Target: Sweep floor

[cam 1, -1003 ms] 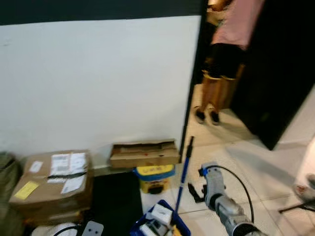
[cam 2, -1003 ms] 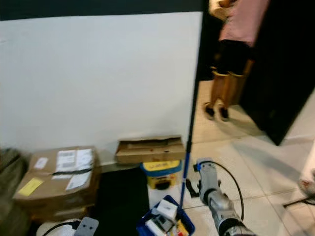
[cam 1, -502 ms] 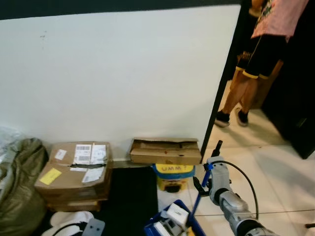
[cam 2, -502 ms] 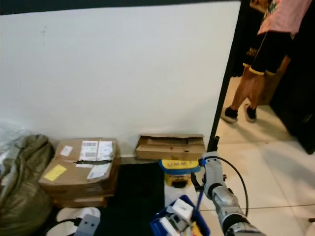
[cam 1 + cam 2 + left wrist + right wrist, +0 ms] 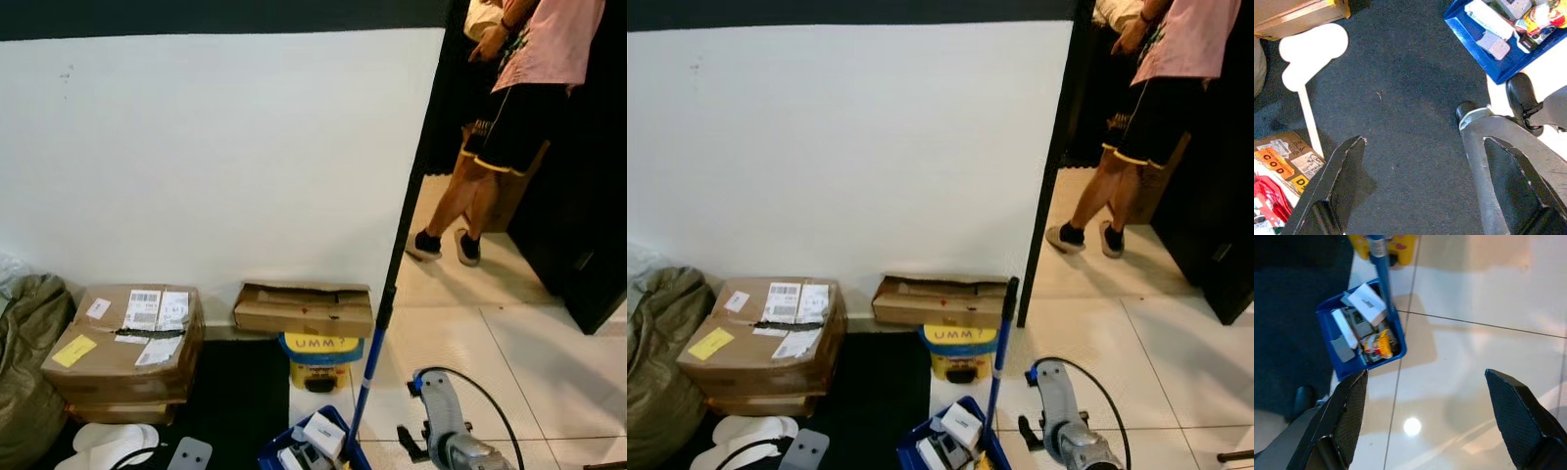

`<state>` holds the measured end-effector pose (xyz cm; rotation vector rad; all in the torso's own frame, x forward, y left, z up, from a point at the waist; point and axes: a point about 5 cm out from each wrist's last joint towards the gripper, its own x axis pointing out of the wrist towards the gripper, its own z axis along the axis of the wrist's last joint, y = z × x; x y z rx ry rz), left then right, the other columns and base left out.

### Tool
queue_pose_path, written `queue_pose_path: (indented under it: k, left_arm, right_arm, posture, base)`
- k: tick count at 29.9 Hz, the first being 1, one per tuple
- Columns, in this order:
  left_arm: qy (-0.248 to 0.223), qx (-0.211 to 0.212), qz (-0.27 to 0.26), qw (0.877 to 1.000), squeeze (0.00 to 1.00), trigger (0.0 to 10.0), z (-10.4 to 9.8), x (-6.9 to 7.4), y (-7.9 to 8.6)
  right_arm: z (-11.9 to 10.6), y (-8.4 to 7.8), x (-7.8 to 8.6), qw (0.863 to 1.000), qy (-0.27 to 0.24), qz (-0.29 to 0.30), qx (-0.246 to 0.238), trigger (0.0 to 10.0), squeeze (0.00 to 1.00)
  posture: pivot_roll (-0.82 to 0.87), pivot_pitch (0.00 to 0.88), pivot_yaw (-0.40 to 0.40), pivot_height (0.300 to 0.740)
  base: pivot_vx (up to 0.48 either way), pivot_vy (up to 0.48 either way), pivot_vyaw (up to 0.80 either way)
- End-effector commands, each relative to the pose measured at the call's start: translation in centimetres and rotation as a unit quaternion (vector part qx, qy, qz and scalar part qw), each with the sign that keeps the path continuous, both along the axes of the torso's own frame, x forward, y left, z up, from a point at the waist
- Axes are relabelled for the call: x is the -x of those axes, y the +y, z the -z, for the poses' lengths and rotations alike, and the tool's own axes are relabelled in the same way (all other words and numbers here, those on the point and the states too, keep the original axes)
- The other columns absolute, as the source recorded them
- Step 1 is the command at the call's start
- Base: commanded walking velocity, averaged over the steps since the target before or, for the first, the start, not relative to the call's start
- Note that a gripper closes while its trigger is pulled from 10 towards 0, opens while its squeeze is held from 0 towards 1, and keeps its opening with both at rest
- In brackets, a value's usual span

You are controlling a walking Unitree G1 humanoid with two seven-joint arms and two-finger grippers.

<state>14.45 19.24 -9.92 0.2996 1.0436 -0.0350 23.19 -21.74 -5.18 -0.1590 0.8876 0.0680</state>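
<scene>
Since half a second ago the right arm has dropped lower and drawn away from the broom handle, which it was pressed close against; the person in the doorway has shifted stance too. Now the right gripper hangs over white floor tiles with its black fingers spread wide, nothing between them. The blue-and-black handle stands upright and unheld, rising out of a blue bin full of small packages — just in front of a yellow container and a flat cardboard box against the white wall. To the robot's left sit a taped cardboard box and an olive bag. The left gripper hovers over a dark mat, fingers wide apart and empty — a white paddle-shaped object lies on the mat beyond it.
</scene>
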Motion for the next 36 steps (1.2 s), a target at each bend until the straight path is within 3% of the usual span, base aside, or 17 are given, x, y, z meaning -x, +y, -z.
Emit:
queue_pose_path:
  k: [1, 10, 12, 15, 18, 23, 28, 36]
  left_arm:
    - [0.008, -0.001, -0.002, 1.0, 0.0, 10.0, 0.1, 0.4, 0.3]
    - [0.005, -0.002, -0.009, 1.0, 0.0, 10.0, 0.1, 0.4, 0.2]
    - [0.004, -0.005, -0.009, 1.0, 0.0, 10.0, 0.1, 0.3, 0.2]
    - [0.004, -0.005, -0.009, 1.0, 0.0, 10.0, 0.1, 0.3, 0.1]
    - [0.006, -0.005, -0.008, 1.0, 0.0, 10.0, 0.1, 0.3, 0.1]
    - [0.007, -0.006, -0.008, 1.0, 0.0, 10.0, 0.1, 0.3, 0.0]
    - [0.008, -0.007, -0.008, 1.0, 0.0, 10.0, 0.2, 0.4, 0.0]
    - [0.006, -0.01, -0.008, 1.0, 0.0, 10.0, 0.1, 0.3, -0.2]
  right_arm:
    - [-0.4, 0.1, -0.5, 1.0, -0.024, 0.007, -0.001, 10.0, 0.0]
    - [-1.7, -0.4, -2.1, 0.997, -0.069, 0.022, -0.003, 10.0, 0.0]
    - [-2.7, -0.1, -3.3, 0.993, -0.106, 0.025, -0.048, 10.0, 0.0]
    - [-3.2, 0.2, -3.8, 0.99, -0.122, 0.022, -0.074, 10.0, 0.0]
    - [-4.6, 1.8, -5.2, 0.973, -0.157, -0.024, -0.167, 10.0, 0.0]
    - [-5.8, 2.9, -6.1, 0.955, -0.17, -0.088, -0.225, 10.0, 0.0]
    - [-6.0, 3.0, -6.1, 0.953, -0.155, -0.129, -0.224, 10.0, 0.0]
    - [-6.0, 2.2, -5.8, 0.956, -0.131, -0.187, -0.183, 10.0, 0.0]
  posture:
    - [-0.06, 0.0, -0.021, 0.74]
    - [-0.06, 0.0, -0.02, 0.74]
    - [-0.06, 0.0, -0.022, 0.74]
    - [-0.06, 0.0, -0.022, 0.74]
    - [-0.07, 0.0, -0.022, 0.74]
    - [-0.07, 0.0, -0.021, 0.74]
    - [-0.07, 0.0, -0.021, 0.74]
    - [-0.08, 0.0, -0.033, 0.74]
  base:
    - [0.0, -0.24, 0.0]
    - [0.0, -0.347, 0.0]
    - [0.0, 0.0, 0.0]
    - [0.0, 0.0, 0.0]
    - [0.0, 0.0, 0.0]
    - [0.0, 0.0, 0.0]
    - [0.0, 0.0, 0.0]
    - [0.0, 0.0, 0.0]
